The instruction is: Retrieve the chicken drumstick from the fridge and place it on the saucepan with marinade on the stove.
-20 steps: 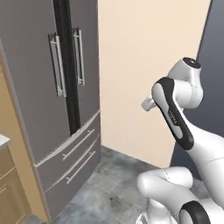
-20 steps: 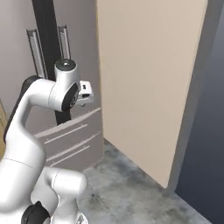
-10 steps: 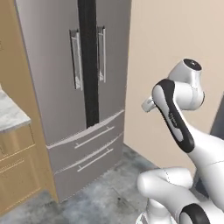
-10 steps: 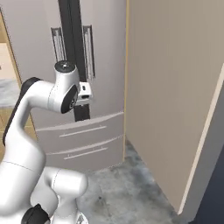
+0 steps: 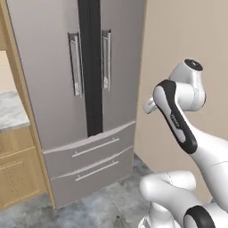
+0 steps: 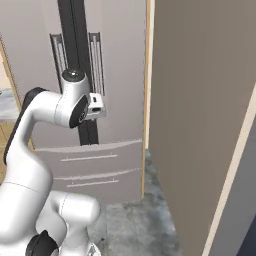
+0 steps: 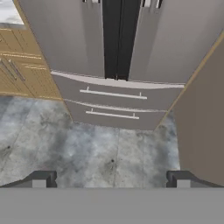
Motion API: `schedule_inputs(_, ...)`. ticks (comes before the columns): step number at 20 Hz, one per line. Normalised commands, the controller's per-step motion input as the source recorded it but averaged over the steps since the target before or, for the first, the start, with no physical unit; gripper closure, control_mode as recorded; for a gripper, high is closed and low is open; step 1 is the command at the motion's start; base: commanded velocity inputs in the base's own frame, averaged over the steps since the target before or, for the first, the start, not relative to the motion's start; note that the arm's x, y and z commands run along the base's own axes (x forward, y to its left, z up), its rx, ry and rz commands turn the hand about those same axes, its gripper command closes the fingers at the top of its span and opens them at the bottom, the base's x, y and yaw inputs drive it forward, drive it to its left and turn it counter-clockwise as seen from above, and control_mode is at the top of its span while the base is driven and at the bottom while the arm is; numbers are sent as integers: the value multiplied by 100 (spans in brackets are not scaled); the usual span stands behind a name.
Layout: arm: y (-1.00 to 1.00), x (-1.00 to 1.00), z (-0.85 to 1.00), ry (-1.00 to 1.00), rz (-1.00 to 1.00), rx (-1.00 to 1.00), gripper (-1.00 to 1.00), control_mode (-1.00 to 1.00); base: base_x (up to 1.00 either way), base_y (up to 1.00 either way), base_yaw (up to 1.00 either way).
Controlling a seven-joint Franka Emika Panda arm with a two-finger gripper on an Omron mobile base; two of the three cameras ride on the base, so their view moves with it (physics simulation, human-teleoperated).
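Observation:
The fridge [image 5: 49,84] is a tall grey French-door unit with both doors shut. Two long vertical bar handles [image 5: 75,64] flank a dark centre gap. Its two lower drawers [image 7: 114,103] are shut too. It also stands ahead in the right base view [image 6: 120,100]. My arm is folded up in front of the base, well short of the fridge. My gripper [image 7: 112,179] is open, its fingertips [image 7: 43,179] wide apart with nothing between them, and it points down at the floor before the drawers. The chicken drumstick, saucepan, marinade and stove are out of view.
A wooden cabinet [image 5: 15,176] with a pale marble counter [image 5: 11,113] adjoins the fridge on its left. A tall beige panel [image 6: 200,100] stands close on the right. Grey stone floor [image 7: 87,148] lies between me and the fridge.
The whole picture has shifted. The base has moved, so the fridge sits closer and more central, with the cabinet coming into view at left. The arm keeps its pose and the gripper stays open.

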Motion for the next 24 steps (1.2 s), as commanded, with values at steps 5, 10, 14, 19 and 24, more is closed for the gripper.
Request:
schedule_inputs(5, 0, 0, 0, 0, 0, 0, -100, 100, 13, -12, 41)
schedule_inputs(10, 0, 0, 0, 0, 0, 0, -100, 100, 0, 9, 31)
schedule_inputs(14, 0, 0, 0, 0, 0, 0, -100, 100, 0, 4, 15)
schedule_inputs(19, 0, 0, 0, 0, 0, 0, -100, 100, 0, -1, 3)
schedule_inputs(24, 0, 0, 0, 0, 0, 0, -100, 100, 1, -24, 30)
